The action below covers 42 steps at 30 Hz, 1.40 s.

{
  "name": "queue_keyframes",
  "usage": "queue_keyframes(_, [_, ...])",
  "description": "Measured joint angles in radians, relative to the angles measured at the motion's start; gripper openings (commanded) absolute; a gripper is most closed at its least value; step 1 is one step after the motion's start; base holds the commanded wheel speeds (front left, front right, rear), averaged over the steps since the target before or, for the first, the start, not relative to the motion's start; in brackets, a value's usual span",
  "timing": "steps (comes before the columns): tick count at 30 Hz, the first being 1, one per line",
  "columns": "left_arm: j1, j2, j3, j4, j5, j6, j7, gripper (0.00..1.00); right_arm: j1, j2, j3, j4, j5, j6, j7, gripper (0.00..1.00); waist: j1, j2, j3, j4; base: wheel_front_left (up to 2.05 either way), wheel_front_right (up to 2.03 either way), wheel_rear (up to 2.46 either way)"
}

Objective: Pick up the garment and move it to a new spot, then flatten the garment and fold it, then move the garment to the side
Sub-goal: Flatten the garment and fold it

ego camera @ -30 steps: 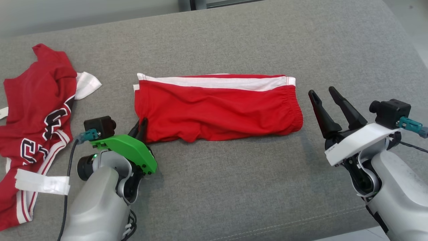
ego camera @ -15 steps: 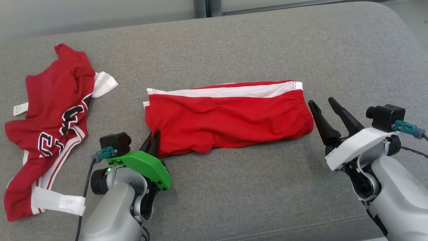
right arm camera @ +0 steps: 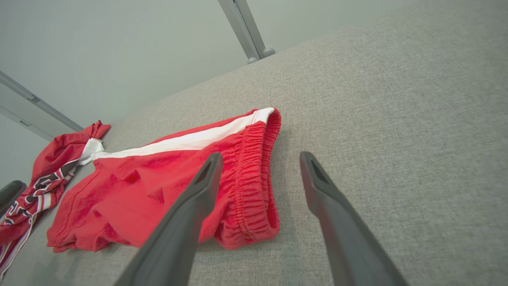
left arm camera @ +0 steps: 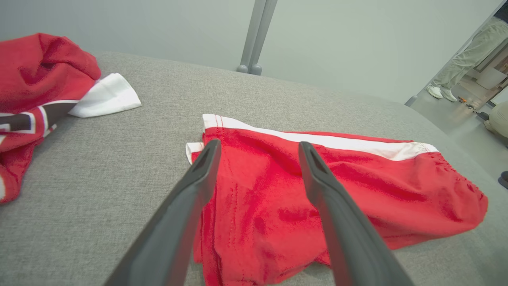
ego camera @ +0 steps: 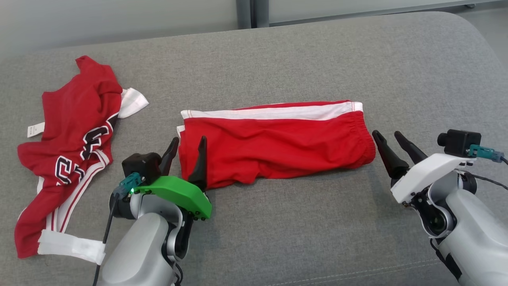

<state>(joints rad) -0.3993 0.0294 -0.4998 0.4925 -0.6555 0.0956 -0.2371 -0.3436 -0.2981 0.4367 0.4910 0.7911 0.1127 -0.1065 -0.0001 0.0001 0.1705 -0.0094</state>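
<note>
Grey cushion (ego camera: 278, 226) bears folded shorts (ego camera: 278, 147); left claw (ego camera: 189, 139) at their eight o'clock, right claw (ego camera: 385, 134) at three, both agape, empty. Best pinch all layers.

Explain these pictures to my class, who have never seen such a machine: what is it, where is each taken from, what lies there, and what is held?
This is a wheeled robot with two arms, each ending in two long dark fingers. The overhead picture comes from a camera on its head, looking down; the other two come from wrist cameras looking along the fingers. On the grey cushion lie folded red shorts in the middle and a crumpled red jersey to the robot's left. The left fingers stand spread at the shorts' leg end, the right fingers spread beside the waistband. Neither holds anything.
</note>
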Motion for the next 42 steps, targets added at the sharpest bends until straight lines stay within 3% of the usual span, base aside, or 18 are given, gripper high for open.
queue_keyframes(17, [0.068,0.015,0.040,-0.175,0.092,0.021,-0.011,1.00,-0.028,-0.015,-0.050,0.122,0.127,0.000,0.140,1.00,0.0000,0.0000,0.002,0.104,0.00,0.00,0.00])
queue_keyframes(27, [0.118,0.026,0.097,-0.272,0.129,0.024,-0.012,1.00,-0.036,0.012,-0.070,0.199,0.203,0.001,0.217,1.00,0.0000,-0.0001,0.011,0.152,0.00,0.00,0.00])
queue_keyframes(28, [0.123,0.026,0.103,-0.279,0.133,0.025,-0.012,1.00,-0.042,0.014,-0.072,0.203,0.210,0.001,0.222,0.92,0.0000,0.0000,0.012,0.154,0.00,0.00,0.00])
queue_keyframes(31, [0.140,0.026,0.111,-0.295,0.139,0.028,-0.012,1.00,-0.057,0.021,-0.073,0.214,0.225,0.001,0.237,0.49,0.0000,0.0000,0.015,0.157,0.00,0.00,0.00])
queue_keyframes(36, [0.164,0.026,0.136,-0.315,0.159,0.028,-0.012,1.00,-0.061,0.035,-0.074,0.226,0.243,0.002,0.240,0.15,0.0000,0.0000,0.019,0.161,0.00,0.00,0.00])
queue_keyframes(37, [0.168,0.026,0.142,-0.318,0.163,0.028,-0.012,1.00,-0.063,0.039,-0.074,0.227,0.244,0.002,0.240,0.01,0.0000,0.0000,0.020,0.162,0.00,0.00,0.00])
queue_keyframes(42, [0.193,0.025,0.173,-0.339,0.177,0.028,-0.012,1.00,-0.079,0.040,-0.078,0.227,0.250,0.009,0.239,0.00,0.0000,0.0000,0.021,0.158,0.00,0.00,0.00])
